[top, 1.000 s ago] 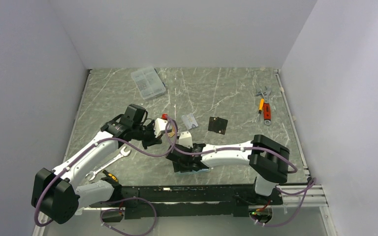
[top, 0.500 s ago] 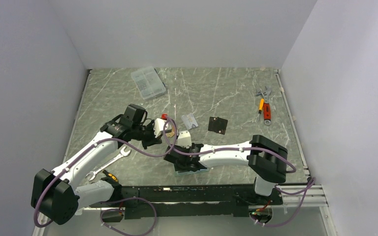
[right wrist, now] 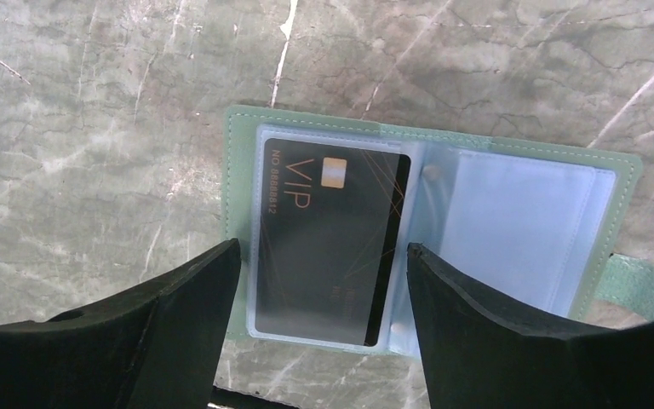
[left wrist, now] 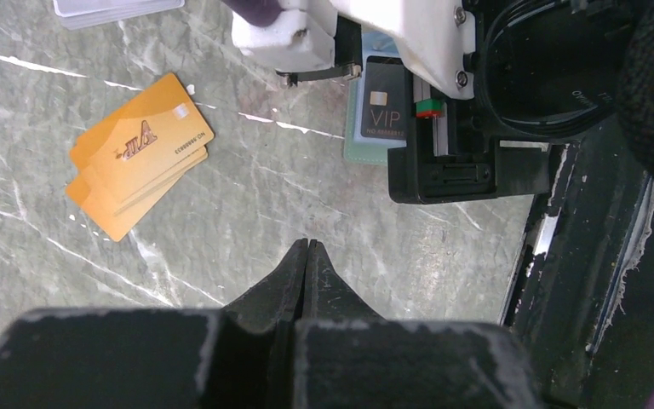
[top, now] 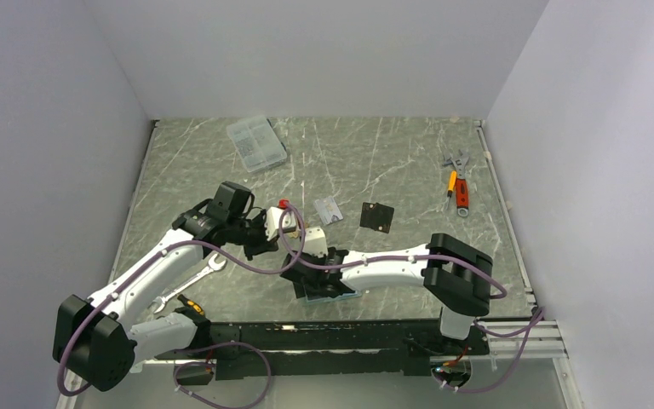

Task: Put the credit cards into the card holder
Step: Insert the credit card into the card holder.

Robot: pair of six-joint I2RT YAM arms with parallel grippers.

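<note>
**A:** What is the right gripper (right wrist: pixel 319 260) doing?

**B:** Its two black fingers stand apart, one on each side of a glossy black plastic card marked VIP (right wrist: pixel 306 192), and they clamp nothing. That card lies under the clear sleeve on one half of the small grey-green folding card holder (right wrist: pixel 524 217). The holder is spread flat on the grey marbled table (top: pixel 392 162), light blue inside up, close to the arms' bases. I'd judge the fingers straddle it to seat the card or to keep the holder from folding. Whether they press on it I cannot tell.

**A:** And the left gripper (left wrist: pixel 306 256)?

**B:** Its fingers are pressed together and empty, hanging above bare stone. Just beyond them lie two orange-gold plastic cards (left wrist: pixel 140 149), stacked slightly askew, flat on the table beside the holder. Closed tips suit nudging or prising up a flat card's edge, which is likely the reason.

**A:** Anything else outside the holder?

**B:** A silvery-white card with dark marks (top: pixel 328 210) lies farther back, apart from the holder. The other sleeve looks vacant, so the job seems partly done.
</note>
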